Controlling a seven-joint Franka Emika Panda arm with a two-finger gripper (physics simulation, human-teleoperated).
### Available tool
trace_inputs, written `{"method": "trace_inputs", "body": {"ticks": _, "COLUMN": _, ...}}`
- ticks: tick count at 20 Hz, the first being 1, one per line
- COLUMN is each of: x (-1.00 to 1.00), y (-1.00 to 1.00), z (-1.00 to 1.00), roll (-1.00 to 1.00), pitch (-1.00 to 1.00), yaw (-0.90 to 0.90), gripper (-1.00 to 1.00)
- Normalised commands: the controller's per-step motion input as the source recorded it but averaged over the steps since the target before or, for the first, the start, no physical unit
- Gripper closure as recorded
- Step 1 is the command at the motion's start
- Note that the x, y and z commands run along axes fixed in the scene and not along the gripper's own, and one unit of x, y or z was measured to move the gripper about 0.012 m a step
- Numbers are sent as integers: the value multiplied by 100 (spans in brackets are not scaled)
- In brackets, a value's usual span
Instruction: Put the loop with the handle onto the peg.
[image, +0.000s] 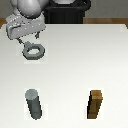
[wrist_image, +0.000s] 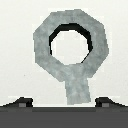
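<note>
Nearest to you in the exterior view, the peg (image: 33, 103) and a brown wooden block (image: 96, 104) are standing upright on the white table (image: 75, 60), the peg toward the exterior view's left and the block toward its right, well apart from one another. Farther back, you are looking at the loop with the handle (image: 33, 51) lying flat on the table, well apart from the peg and roughly in line with it. The gripper (image: 29, 41) is hovering just above the loop at the handle end, its fingers (image: 38, 36) pointing down on either side of the short tab. You are seeing the jaws spread apart, with a clear gap between them, and they are gripping nothing. In the wrist view the loop with the handle (wrist_image: 71, 51) is filling most of the picture, its round hole showing bare table through it and its stubby tab reaching toward the gripper (wrist_image: 64, 101). The two dark fingertips (wrist_image: 22, 103) are showing at either side of the tab's end, each standing clear of it, so the tab is lying between them without touching either one. A dark box-like thing (image: 67, 12) is sitting beyond the far edge of the table.
</note>
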Motion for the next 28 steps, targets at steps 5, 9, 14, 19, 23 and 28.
{"method": "trace_inputs", "body": {"ticks": 5, "x": 0, "y": -20, "z": 0, "roll": 0, "pitch": 0, "yaw": 0, "gripper": -100}}
{"method": "trace_inputs", "body": {"ticks": 9, "x": 0, "y": -75, "z": 0, "roll": 0, "pitch": 0, "yaw": 0, "gripper": -100}}
{"method": "trace_inputs", "body": {"ticks": 14, "x": 0, "y": 0, "z": 0, "roll": 0, "pitch": 0, "yaw": 0, "gripper": -100}}
{"method": "trace_inputs", "body": {"ticks": 19, "x": 20, "y": 20, "z": 0, "roll": 0, "pitch": 0, "yaw": 0, "gripper": -100}}
{"method": "trace_inputs", "body": {"ticks": 23, "x": 0, "y": 0, "z": 0, "roll": 0, "pitch": 0, "yaw": 0, "gripper": -100}}
{"method": "trace_inputs", "body": {"ticks": 28, "x": 60, "y": 0, "z": 0, "roll": 0, "pitch": 0, "yaw": 0, "gripper": -100}}
